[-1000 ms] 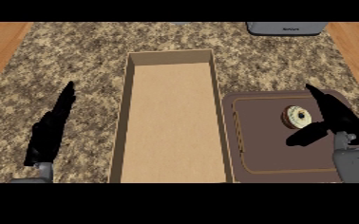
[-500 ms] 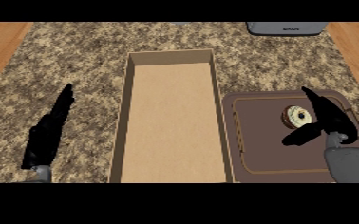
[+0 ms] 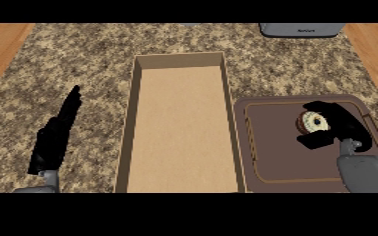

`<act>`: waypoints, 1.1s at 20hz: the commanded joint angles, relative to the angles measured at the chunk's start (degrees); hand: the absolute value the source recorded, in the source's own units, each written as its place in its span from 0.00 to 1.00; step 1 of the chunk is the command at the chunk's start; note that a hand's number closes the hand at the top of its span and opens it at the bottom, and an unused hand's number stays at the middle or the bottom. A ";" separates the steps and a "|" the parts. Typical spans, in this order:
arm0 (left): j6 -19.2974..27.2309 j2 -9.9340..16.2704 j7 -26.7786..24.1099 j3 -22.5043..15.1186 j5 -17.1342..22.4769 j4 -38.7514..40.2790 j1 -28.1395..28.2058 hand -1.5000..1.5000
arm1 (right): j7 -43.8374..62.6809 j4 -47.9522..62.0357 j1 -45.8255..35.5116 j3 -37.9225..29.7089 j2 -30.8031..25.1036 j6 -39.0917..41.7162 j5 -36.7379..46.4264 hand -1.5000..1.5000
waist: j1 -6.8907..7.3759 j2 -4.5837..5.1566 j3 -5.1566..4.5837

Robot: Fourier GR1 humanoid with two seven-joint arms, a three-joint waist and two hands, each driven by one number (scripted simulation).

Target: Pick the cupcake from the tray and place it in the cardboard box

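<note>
Brown tray [image 3: 273, 165] sits nearest on our right, and our right hand [image 3: 341, 122] has its fingers curled around the cupcake [image 3: 311, 123] on it. Our left hand [image 3: 55, 137] is held straight-fingered above the granite counter [image 3: 81, 65]. Between them lies the cardboard box [image 3: 134, 130]; beyond, 1 grey appliance [image 3: 301, 29].

A kitchen, judging by the speckled granite counter [image 3: 96, 65] with wood at its side edges and a grey appliance [image 3: 301, 29] at the far edge, beyond the right hand [image 3: 341, 122].
</note>
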 commanded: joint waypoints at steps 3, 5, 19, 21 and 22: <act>-0.92 -0.03 -1.70 0.96 -0.33 2.97 -0.32 0.50 | -5.85 3.52 1.91 2.98 0.03 -9.90 9.57 1.00 | 0.00 0.08 0.00; -1.17 0.29 -1.21 1.08 -0.27 1.05 -0.54 0.50 | -5.83 7.16 -3.84 1.16 -3.76 -8.33 10.76 1.00 | 0.40 0.12 0.01; 0.16 -1.43 -0.91 2.00 -0.99 0.41 2.16 0.50 | 15.93 -24.62 27.25 26.99 12.04 -20.55 38.01 1.00 | -3.10 -1.00 -0.24; -0.07 -0.71 -1.82 2.18 -1.27 -0.95 3.94 0.50 | 20.39 -30.38 31.76 31.16 10.92 -18.73 44.31 1.00 | -2.33 -0.91 -0.22; 0.02 -0.97 0.82 2.39 -0.81 -0.84 1.35 0.50 | 22.03 -35.70 33.00 33.69 10.65 -17.25 46.67 1.00 | -3.03 -1.00 -0.25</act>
